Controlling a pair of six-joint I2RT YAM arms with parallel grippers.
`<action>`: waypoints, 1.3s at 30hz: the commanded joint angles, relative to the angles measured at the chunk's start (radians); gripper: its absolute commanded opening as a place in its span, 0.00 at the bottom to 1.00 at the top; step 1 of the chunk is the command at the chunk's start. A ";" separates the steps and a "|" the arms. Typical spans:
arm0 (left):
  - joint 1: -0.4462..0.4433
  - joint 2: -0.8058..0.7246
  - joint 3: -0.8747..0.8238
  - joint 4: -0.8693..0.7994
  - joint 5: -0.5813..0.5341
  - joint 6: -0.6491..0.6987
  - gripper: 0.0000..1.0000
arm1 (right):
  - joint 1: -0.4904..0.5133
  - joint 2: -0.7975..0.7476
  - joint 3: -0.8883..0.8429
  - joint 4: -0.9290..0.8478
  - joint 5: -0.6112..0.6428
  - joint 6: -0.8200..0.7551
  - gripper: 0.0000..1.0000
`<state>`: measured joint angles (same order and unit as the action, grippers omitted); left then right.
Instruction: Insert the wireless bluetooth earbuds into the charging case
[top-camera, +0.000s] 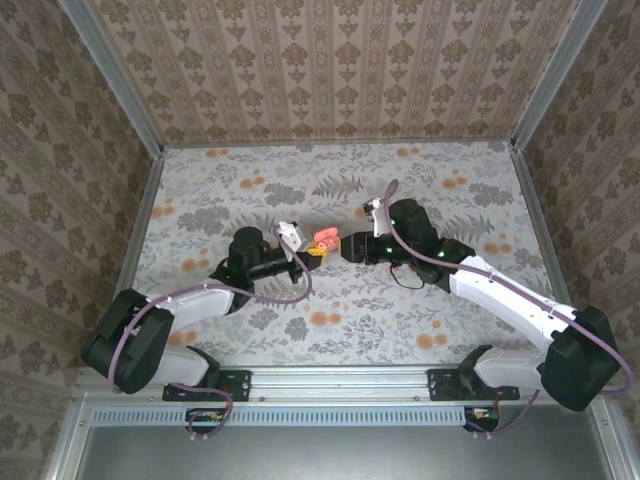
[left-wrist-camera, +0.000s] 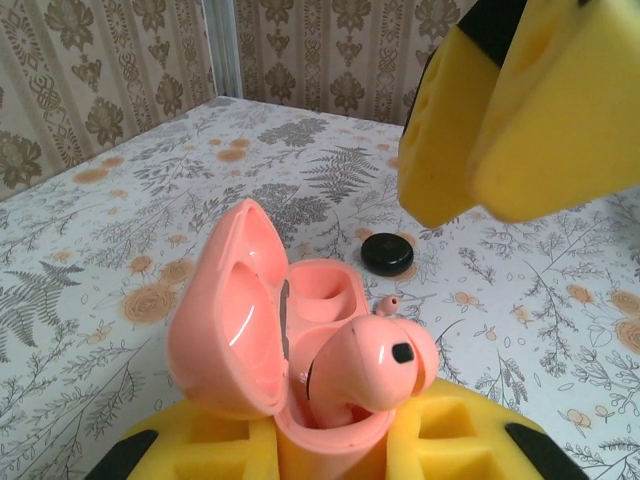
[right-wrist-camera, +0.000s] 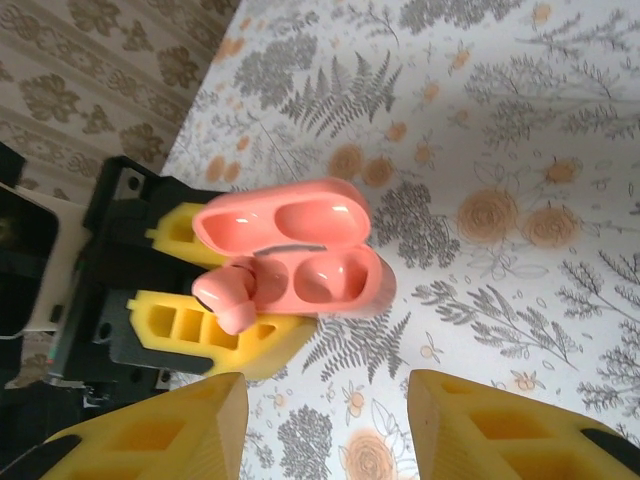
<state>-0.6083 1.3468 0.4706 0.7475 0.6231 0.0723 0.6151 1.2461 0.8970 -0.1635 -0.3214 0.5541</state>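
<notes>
The left gripper (left-wrist-camera: 330, 450) is clamping the pink case (left-wrist-camera: 230, 320) well inside the surface's (top-camera: 450, 200) edges, while the right gripper (right-wrist-camera: 328, 400), jaws apart, should be pressing the half-seated earbud (left-wrist-camera: 380, 360) straight down.

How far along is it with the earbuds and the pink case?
Done: the salmon-pink hinged plastic charging case is open, clamped in the left gripper. In hand: one pink earbud sits partway in a well. Left: seat it and fill the empty second well; the right gripper is open.

Base of charging case (left-wrist-camera: 230, 330) hidden between pads of left end effector (left-wrist-camera: 335, 450). Stem of earbud (left-wrist-camera: 380, 360) concealed inside. Fingers of right end effector (right-wrist-camera: 325, 430) cropped at lower edge.
</notes>
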 joint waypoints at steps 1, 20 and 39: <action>-0.005 -0.026 -0.016 0.020 -0.011 -0.002 0.16 | 0.006 0.008 0.040 -0.018 -0.010 0.015 0.46; -0.005 -0.070 -0.036 -0.007 -0.006 0.022 0.16 | 0.046 0.045 0.060 -0.015 0.028 0.064 0.45; -0.005 -0.075 -0.041 -0.005 -0.008 0.018 0.16 | 0.081 0.069 0.046 0.078 -0.024 0.112 0.33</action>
<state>-0.6083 1.2984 0.4385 0.7322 0.6121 0.0757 0.6903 1.3216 0.9360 -0.1272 -0.3222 0.6430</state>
